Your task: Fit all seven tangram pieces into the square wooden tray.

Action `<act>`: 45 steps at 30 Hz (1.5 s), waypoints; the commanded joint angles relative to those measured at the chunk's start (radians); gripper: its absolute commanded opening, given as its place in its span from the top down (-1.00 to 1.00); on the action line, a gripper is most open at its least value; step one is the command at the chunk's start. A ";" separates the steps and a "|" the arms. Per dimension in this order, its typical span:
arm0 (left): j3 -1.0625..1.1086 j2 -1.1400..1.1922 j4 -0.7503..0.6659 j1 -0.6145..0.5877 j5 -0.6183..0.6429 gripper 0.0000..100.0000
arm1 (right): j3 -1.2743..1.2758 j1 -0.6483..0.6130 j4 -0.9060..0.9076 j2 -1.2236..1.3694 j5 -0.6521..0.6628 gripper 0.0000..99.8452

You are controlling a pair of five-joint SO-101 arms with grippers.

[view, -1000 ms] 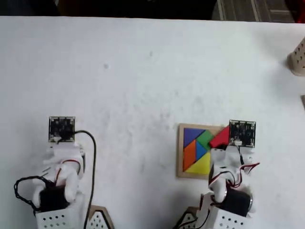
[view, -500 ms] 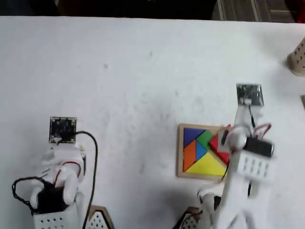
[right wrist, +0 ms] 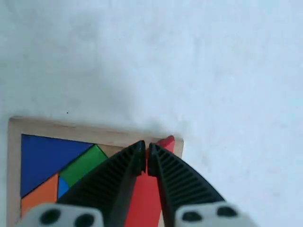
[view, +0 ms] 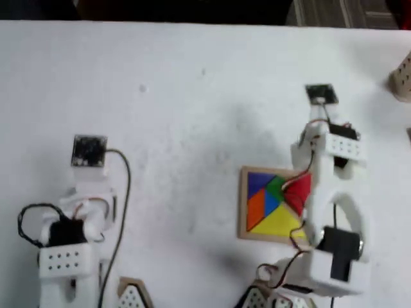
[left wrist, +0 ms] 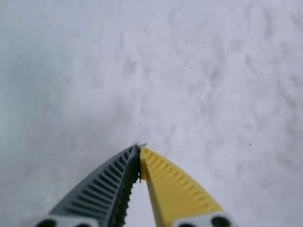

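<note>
The right gripper's fingers are closed over the red triangular tangram piece at the square wooden tray's edge. The left gripper's fingers are closed above the white surface.

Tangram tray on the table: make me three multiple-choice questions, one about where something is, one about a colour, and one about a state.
1. Where on the table does the wooden tray sit?
A. against the far edge
B. in the left half
C. below the right end effector

2. What colour is the piece directly below that end effector's tips?
A. red
B. purple
C. white

3. The left end effector is:
A. open around a piece
B. shut over bare table
C. clamped on the tray

Answers:
1. C, the right wrist view looks down past its tips onto the tray's rim.
2. A, the red piece shows right beneath the tips.
3. B, its tips meet with nothing but table under them.
</note>
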 commanded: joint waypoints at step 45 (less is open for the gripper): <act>0.028 0.008 -0.089 -0.019 -0.061 0.95 | 0.611 0.122 0.119 -0.671 0.150 0.97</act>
